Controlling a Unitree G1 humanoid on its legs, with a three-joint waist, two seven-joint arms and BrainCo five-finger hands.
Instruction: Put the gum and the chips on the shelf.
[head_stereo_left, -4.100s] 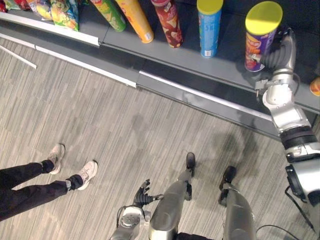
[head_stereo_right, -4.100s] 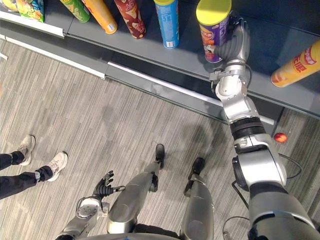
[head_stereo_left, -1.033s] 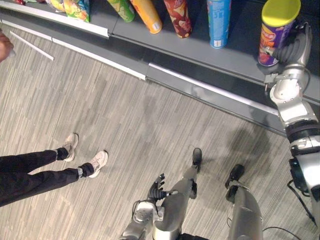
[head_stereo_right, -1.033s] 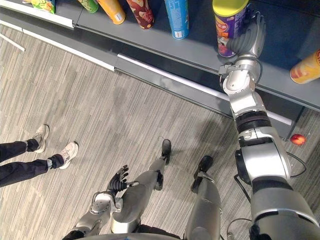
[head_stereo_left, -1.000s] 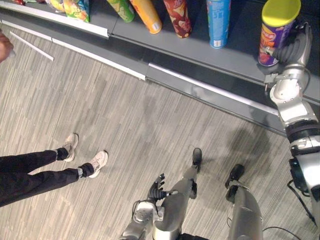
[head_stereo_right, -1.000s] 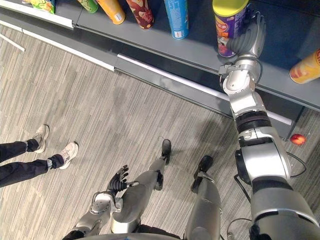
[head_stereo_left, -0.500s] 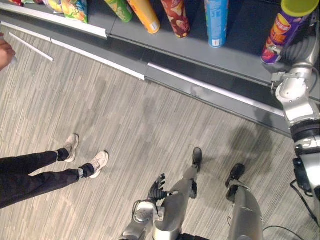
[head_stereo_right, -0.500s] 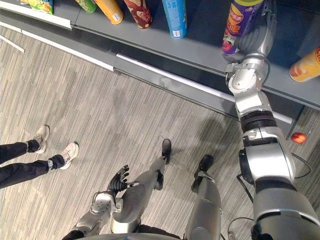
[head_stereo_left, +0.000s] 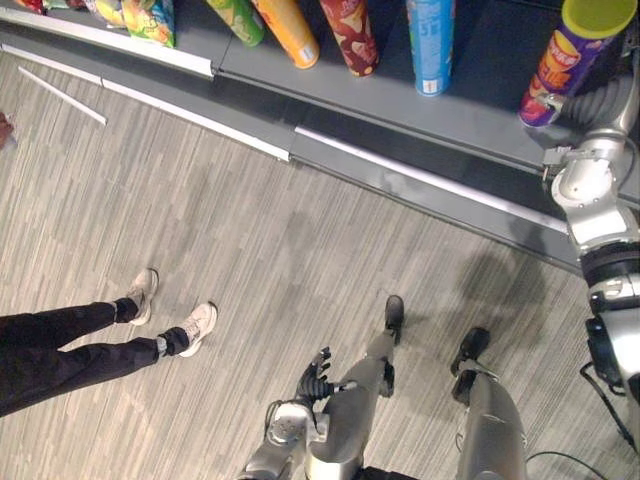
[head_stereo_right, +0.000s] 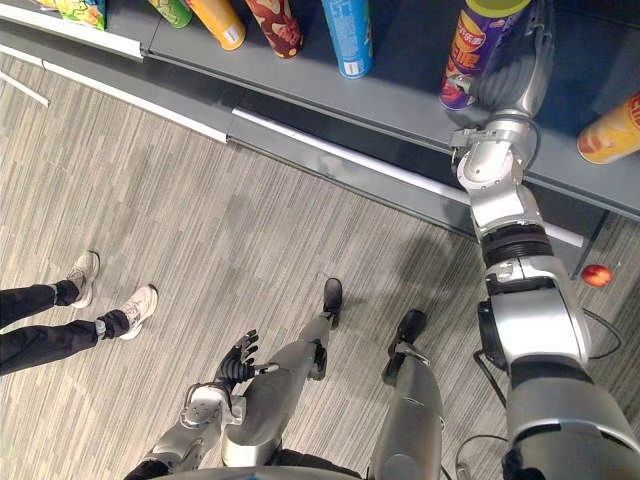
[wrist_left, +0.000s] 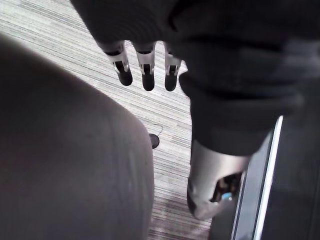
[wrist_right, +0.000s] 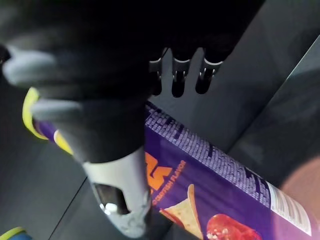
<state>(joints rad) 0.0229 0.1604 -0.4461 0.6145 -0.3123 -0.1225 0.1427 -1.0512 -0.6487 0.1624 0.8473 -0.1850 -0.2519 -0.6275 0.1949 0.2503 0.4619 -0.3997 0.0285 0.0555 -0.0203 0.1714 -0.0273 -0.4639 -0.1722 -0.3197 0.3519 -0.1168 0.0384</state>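
Observation:
A purple chips can (head_stereo_right: 474, 55) with a yellow lid stands on the dark grey shelf (head_stereo_right: 395, 95), near its right end. My right hand (head_stereo_right: 517, 75) is raised to the shelf just right of the can. In the right wrist view its fingers (wrist_right: 178, 76) stretch out straight, clear of the purple can (wrist_right: 210, 165), and the thumb (wrist_right: 120, 200) lies alongside it. My left hand (head_stereo_left: 314, 379) hangs low by my side, open and empty, with its fingers (wrist_left: 145, 70) relaxed over the floor.
Green (head_stereo_left: 238, 18), orange (head_stereo_left: 290, 30), red (head_stereo_left: 350, 35) and blue (head_stereo_left: 430, 45) cans stand further left on the shelf, and an orange can (head_stereo_right: 610, 135) stands at the right. A small red ball (head_stereo_right: 597, 275) rests on the floor. A person's legs (head_stereo_left: 90, 345) stand at the left.
My right hand's fingers have uncurled from the purple can and reach deeper over the shelf. The can stays on the shelf. The view has shifted a little. The left hand is unchanged.

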